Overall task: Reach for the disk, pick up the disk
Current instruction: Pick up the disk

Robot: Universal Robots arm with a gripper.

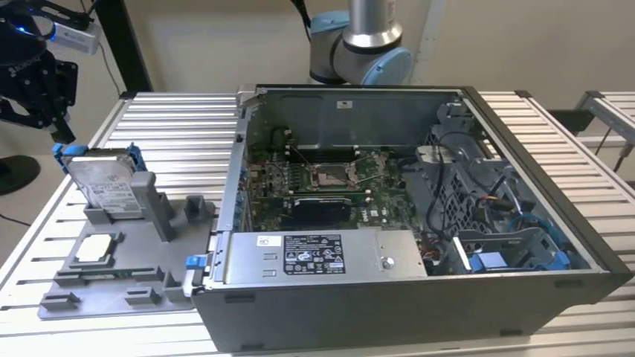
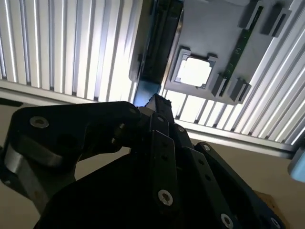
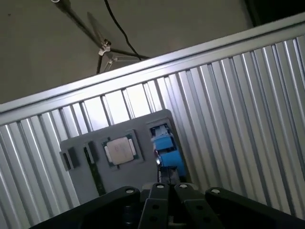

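The disk (image 1: pixel 104 182) is a silver-grey drive with a white label and a blue bracket. It stands on edge in a slot of the grey holder plate (image 1: pixel 149 279), at the exterior view's left. My black gripper (image 1: pixel 44 123) hangs just above and behind its upper corner, without touching it. In the first wrist view the disk (image 3: pixel 167 145) appears edge-on as a blue strip just beyond the gripper body (image 3: pixel 167 200). The second wrist view has the disk's dark edge (image 2: pixel 157 47) straight past the gripper (image 2: pixel 155 102).
A small square silver chip (image 1: pixel 94 248) lies in a pocket of the holder plate, near the disk. An open computer case (image 1: pixel 397 223) stands beside the plate on the slatted metal table (image 1: pixel 178 126). The arm's base (image 1: pixel 362 52) rises behind the case.
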